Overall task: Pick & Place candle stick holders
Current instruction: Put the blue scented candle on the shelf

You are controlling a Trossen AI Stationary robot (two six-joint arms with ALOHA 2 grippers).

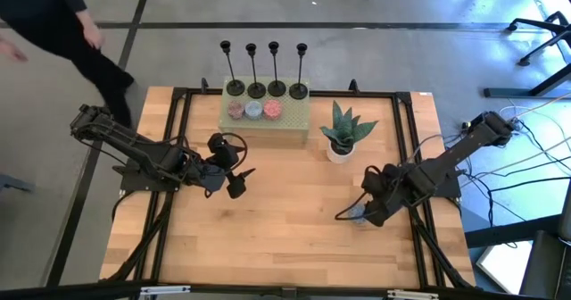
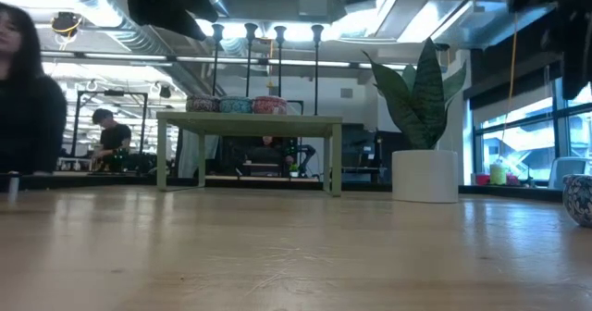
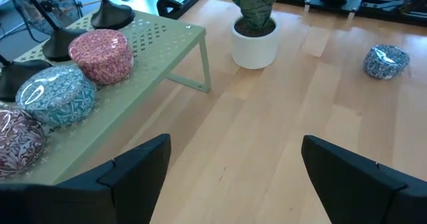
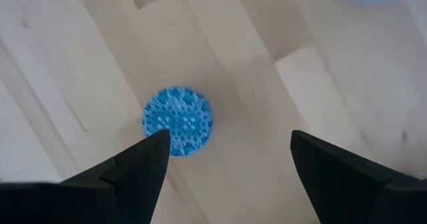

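Observation:
Four black candlestick holders [image 1: 267,87] stand upright on their round bases in a row along the far edge of a green perforated stand [image 1: 293,121]. Their stems show in the low view [image 2: 266,61], and some bases in the left wrist view [image 3: 112,15]. My left gripper [image 1: 237,182] [image 3: 233,177] is open and empty, left of and nearer than the stand. My right gripper [image 1: 355,212] [image 4: 227,164] is open and points down over a small blue patterned round tin [image 4: 177,121] on the table, apart from it.
Three patterned round tins [image 1: 253,111] [image 3: 100,51] sit on the stand in front of the holders. A potted green plant [image 1: 342,135] [image 2: 424,135] stands right of the stand. A person [image 1: 62,23] walks beyond the table's far left corner. Bare wood lies at the near middle.

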